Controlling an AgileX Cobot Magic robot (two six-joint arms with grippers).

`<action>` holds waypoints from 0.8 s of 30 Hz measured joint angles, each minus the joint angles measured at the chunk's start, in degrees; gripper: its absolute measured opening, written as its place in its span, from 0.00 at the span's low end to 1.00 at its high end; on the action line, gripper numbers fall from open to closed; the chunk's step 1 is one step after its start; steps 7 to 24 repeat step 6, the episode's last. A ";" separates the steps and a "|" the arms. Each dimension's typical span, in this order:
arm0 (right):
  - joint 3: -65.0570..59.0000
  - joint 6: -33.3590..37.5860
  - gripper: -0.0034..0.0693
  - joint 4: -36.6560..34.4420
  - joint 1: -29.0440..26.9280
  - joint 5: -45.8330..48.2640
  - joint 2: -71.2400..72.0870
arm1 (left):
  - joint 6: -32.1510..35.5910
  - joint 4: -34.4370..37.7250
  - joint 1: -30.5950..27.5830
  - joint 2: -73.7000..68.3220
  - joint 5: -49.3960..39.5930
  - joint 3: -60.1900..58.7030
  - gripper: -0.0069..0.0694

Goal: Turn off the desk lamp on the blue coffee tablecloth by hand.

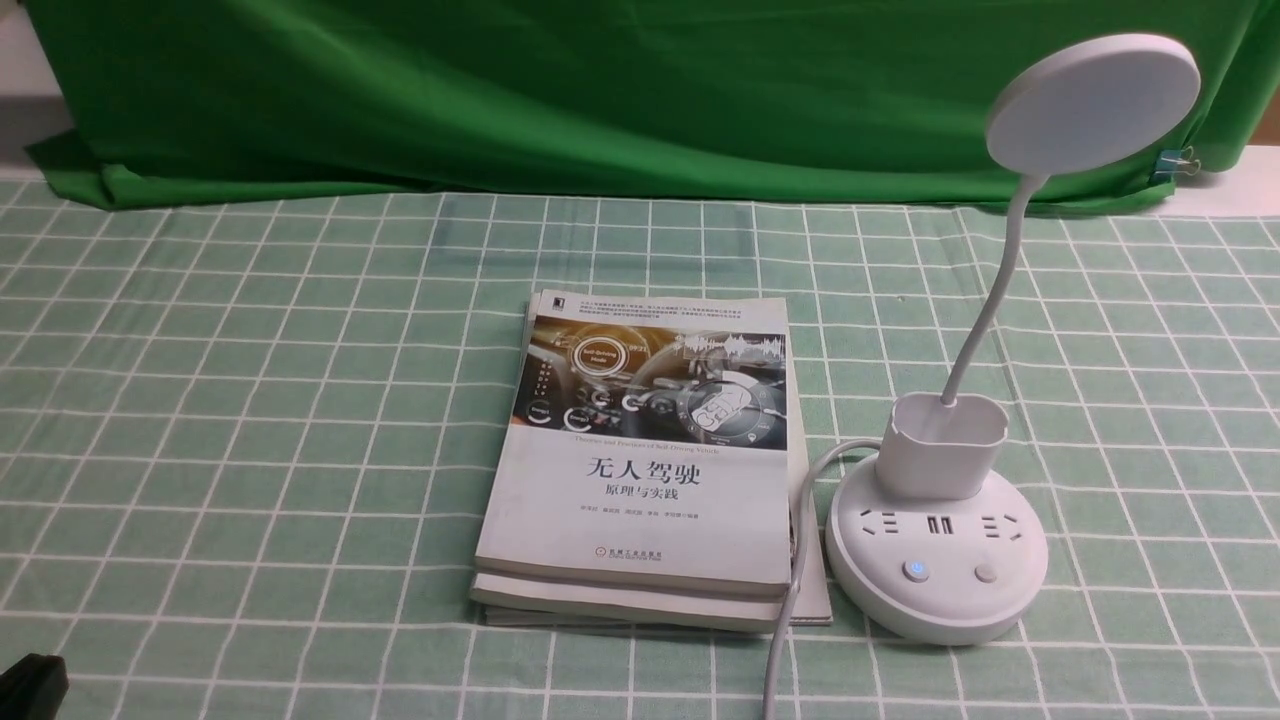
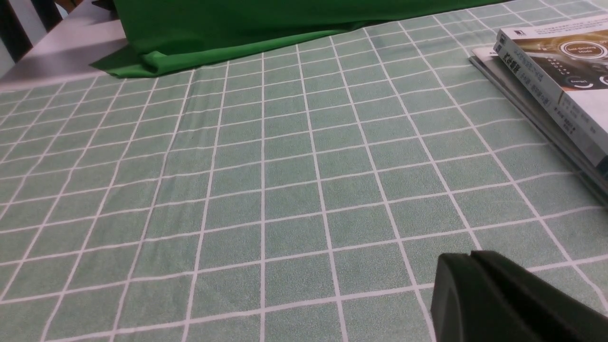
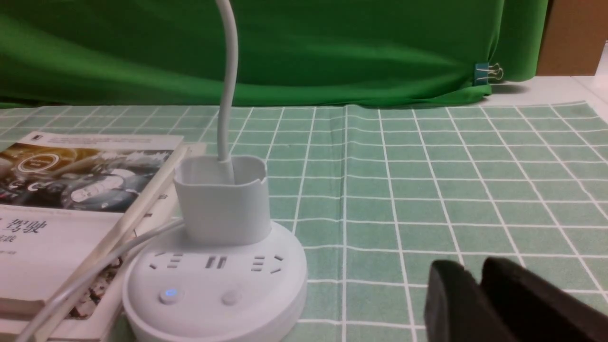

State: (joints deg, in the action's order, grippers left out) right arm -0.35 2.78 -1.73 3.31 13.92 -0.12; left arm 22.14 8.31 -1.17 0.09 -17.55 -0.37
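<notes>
The white desk lamp [image 1: 935, 560] stands on the pale green grid tablecloth [image 1: 250, 420] at the front right. Its disc head [image 1: 1092, 103] is raised on the bendy neck [image 1: 985, 310] above the oval cup [image 1: 944, 445]. On the round base, the left button [image 1: 915, 570] glows blue and the right button [image 1: 986, 573] is unlit. In the right wrist view the lamp base [image 3: 213, 280] sits to one side of my right gripper [image 3: 468, 270], which is slightly open, empty and apart from it. My left gripper [image 2: 470, 256] is shut and empty over bare cloth, far from the lamp; its tip shows in the front view [image 1: 30, 685].
A stack of books [image 1: 640, 460] lies just left of the lamp, with the lamp's white cord [image 1: 790, 590] running along its right edge to the front. A dark green backdrop cloth [image 1: 600, 90] hangs at the back, held by a clip [image 1: 1175, 160].
</notes>
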 joint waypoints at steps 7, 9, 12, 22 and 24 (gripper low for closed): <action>0.00 0.00 0.20 0.00 0.00 0.00 0.00 | 0.00 0.00 0.00 0.00 0.00 0.00 0.09; 0.00 0.00 0.20 0.00 0.00 0.00 0.00 | 0.00 0.00 0.00 0.00 0.00 0.00 0.09; 0.00 0.00 0.20 0.00 0.00 0.00 0.00 | 0.00 0.00 0.00 0.00 0.00 0.00 0.09; 0.00 0.00 0.20 0.00 0.00 0.00 0.00 | 0.00 0.00 0.00 0.00 0.00 0.00 0.09; 0.00 0.00 0.20 0.00 0.00 0.00 0.00 | 0.00 0.00 0.00 0.00 0.00 0.00 0.09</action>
